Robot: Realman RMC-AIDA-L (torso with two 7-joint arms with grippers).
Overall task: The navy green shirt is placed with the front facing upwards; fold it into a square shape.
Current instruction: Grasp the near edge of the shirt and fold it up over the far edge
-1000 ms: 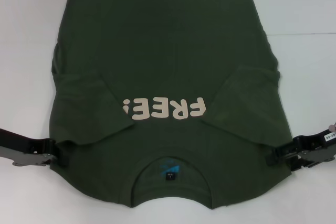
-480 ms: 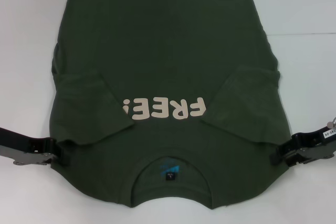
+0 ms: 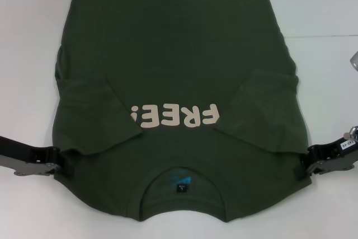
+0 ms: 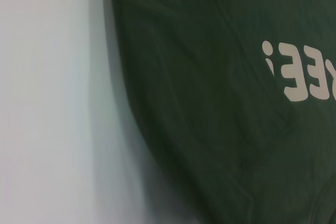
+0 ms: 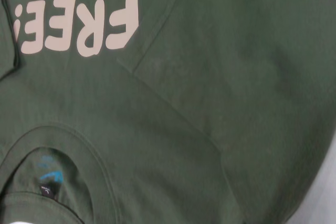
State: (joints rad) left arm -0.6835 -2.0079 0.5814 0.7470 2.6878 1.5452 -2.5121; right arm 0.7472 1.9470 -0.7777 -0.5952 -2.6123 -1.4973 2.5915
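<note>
Matte olive cotton shirt (image 3: 179, 54), sleeves infolded

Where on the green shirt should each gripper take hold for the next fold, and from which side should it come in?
Probably at the shoulder edges of the shirt nearest the robot, either side of the collar. Both sleeves already lie folded inward, leaving straight side edges, so the left gripper and right gripper can come in low from the outer sides.

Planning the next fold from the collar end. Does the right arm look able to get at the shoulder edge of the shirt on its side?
Probably yes. The right claw sits right at the navy green shirt shoulder edge, with nothing between them; the sleeve is already folded inward.
</note>
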